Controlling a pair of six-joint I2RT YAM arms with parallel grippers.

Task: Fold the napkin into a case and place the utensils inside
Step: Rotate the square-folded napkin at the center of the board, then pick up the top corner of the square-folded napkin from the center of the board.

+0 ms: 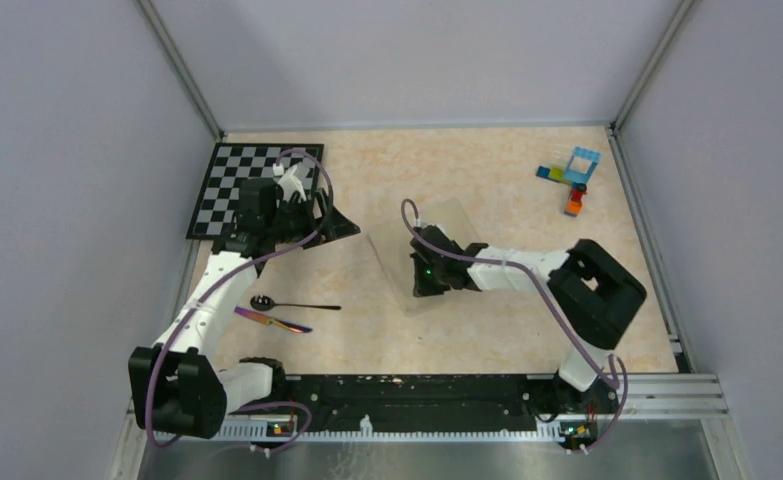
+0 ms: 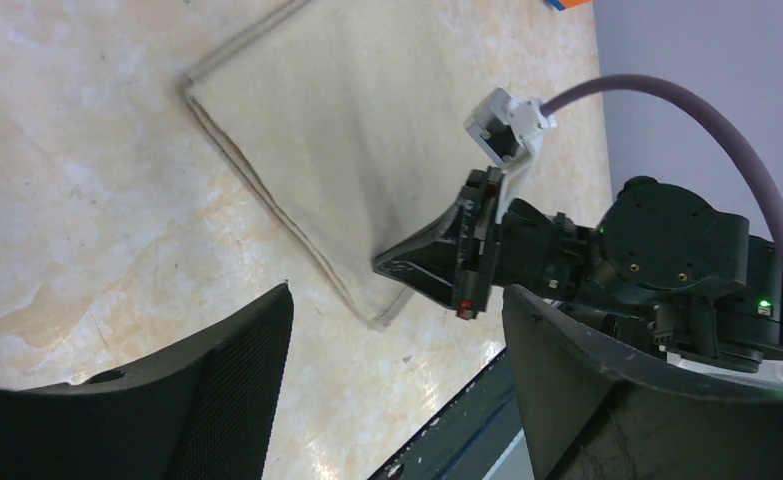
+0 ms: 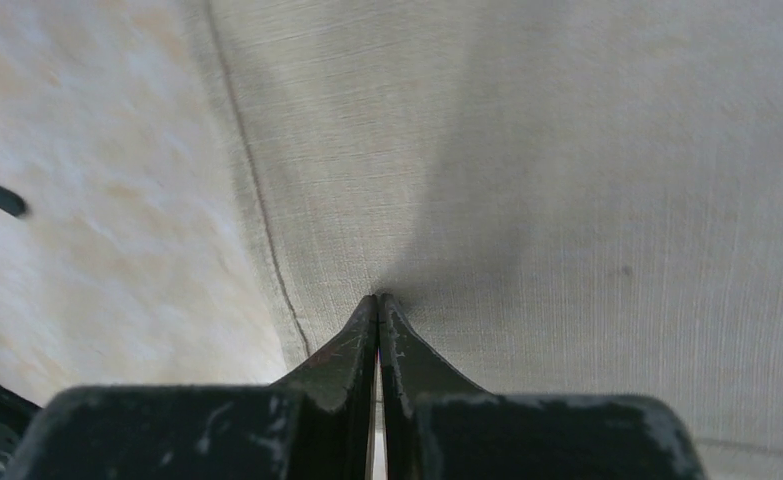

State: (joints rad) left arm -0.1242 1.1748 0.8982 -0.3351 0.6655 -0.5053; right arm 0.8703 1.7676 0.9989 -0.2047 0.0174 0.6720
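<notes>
The right gripper (image 3: 378,300) pinches shut on the napkin (image 2: 347,130) at the centre of the tabletop (image 1: 487,170); the left gripper (image 1: 322,215) hangs open at its ten o'clock, and the utensils (image 1: 272,319) lie at eight o'clock

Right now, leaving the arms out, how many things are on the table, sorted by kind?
napkin: 1
utensils: 2 (spoon, rainbow-tinted piece)
chequered board: 1
toy-brick cluster: 1 (bricks too small to count)
Total: 5
</notes>
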